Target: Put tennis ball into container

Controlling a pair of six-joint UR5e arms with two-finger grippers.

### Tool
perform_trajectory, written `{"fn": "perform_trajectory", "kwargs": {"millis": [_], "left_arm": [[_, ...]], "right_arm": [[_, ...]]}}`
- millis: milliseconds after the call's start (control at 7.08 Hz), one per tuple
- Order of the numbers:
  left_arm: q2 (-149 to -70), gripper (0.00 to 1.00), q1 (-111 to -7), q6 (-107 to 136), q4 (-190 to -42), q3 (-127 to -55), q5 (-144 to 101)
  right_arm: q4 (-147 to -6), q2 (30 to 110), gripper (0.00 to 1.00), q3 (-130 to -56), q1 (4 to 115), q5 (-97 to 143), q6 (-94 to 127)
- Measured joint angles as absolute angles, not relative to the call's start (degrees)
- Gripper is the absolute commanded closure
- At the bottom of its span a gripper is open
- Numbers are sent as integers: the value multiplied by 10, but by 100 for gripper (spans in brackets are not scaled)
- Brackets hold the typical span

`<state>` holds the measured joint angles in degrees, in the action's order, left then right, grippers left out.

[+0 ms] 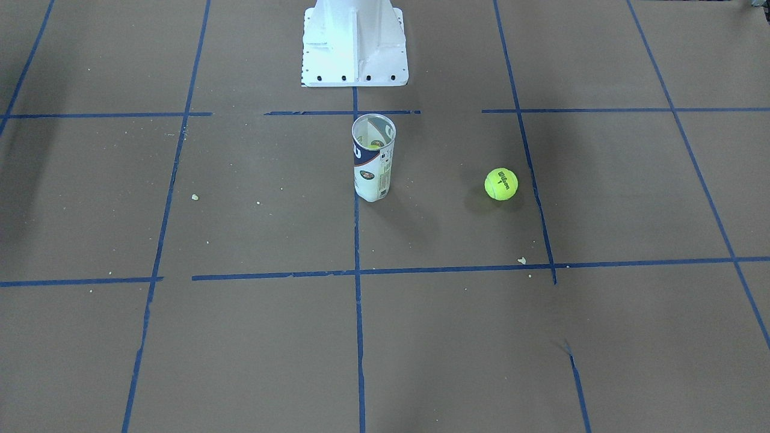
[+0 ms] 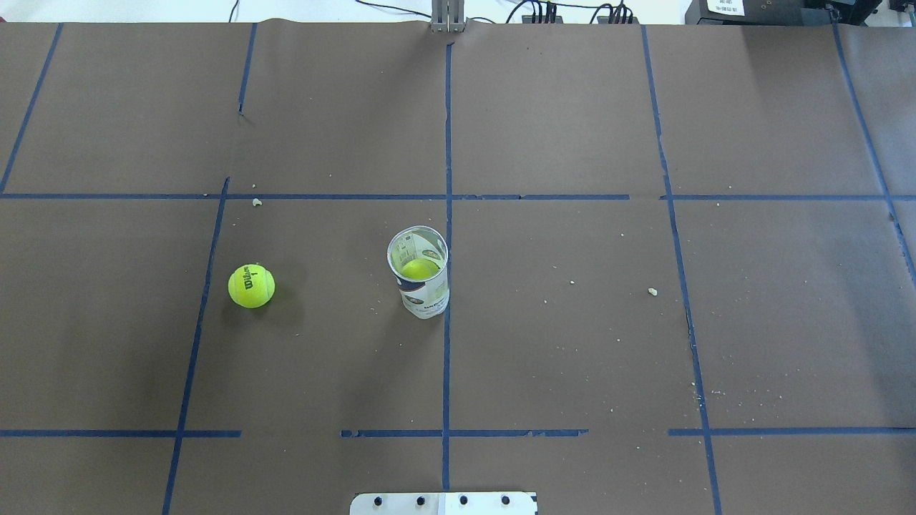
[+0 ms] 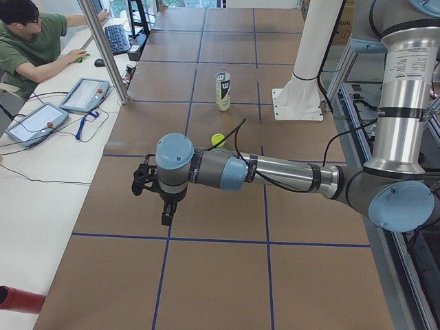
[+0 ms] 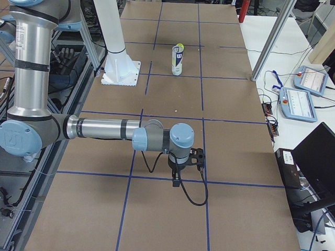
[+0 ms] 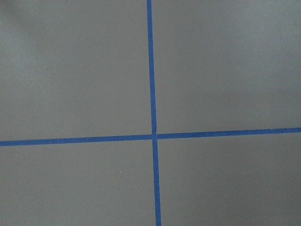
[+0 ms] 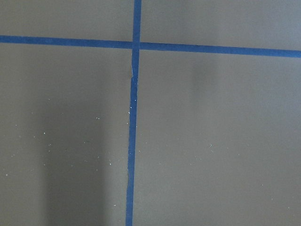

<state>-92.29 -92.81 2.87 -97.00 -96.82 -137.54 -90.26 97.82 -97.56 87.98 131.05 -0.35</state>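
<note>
The tennis ball, yellow-green with black Wilson lettering, lies alone on the brown table on the robot's left side. The container stands upright near the table's middle, open end up, and holds another yellow ball. My left gripper hangs over the table's left end, far from the ball. My right gripper hangs over the right end. Both show only in the side views, so I cannot tell whether they are open or shut. The wrist views show bare table and blue tape.
Blue tape lines grid the brown table. The white robot pedestal stands just behind the container. An operator sits at a side desk with control tablets. Small crumbs dot the surface.
</note>
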Motion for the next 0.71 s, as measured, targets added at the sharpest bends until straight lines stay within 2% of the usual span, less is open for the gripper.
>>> {"fn": "perform_trajectory", "kwargs": {"millis": [707], "left_arm": [[-929, 0, -678, 407, -1135, -1023, -1298]], "right_arm": [[-903, 978, 0, -976, 880, 1310, -4]]}}
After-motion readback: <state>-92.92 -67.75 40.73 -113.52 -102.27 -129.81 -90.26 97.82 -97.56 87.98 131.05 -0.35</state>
